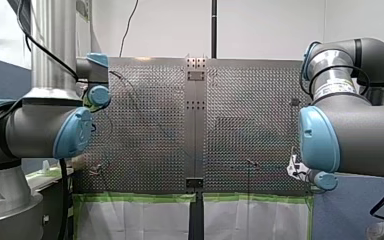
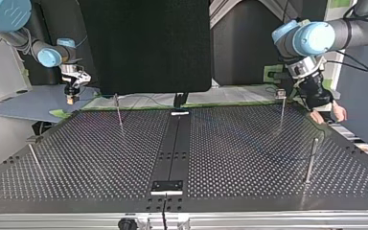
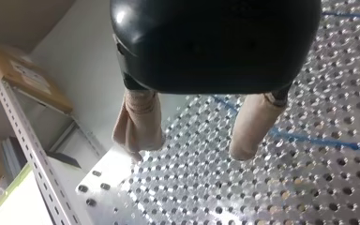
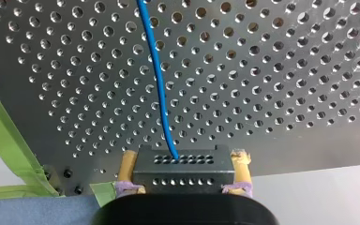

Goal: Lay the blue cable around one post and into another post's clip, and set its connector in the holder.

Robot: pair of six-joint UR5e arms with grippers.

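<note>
Right now my right gripper (image 4: 183, 159) is clamped on the black connector (image 4: 183, 172) — yellowish pads (image 4: 127, 165) at its three and nine o'clock sides. The blue cable (image 4: 158, 84) runs from it toward the gripper's twelve o'clock, over the perforated table (image 4: 286, 70). In the top view this gripper hangs off the table's ten o'clock corner. My left gripper (image 3: 191, 149), near two o'clock, stands spread — nothing between its beige pads (image 3: 140, 124).

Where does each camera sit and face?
Front view: behind the shoulders, over the perforated table; my left arm and my right arm show.
Top view: across the table, facing them; my left gripper, my right gripper show.
Left wrist view: above the table's corner; open beige fingers show.
Right wrist view: above the table; its fingers clamp the connector.
Both wrist views share the blue cable.
</note>
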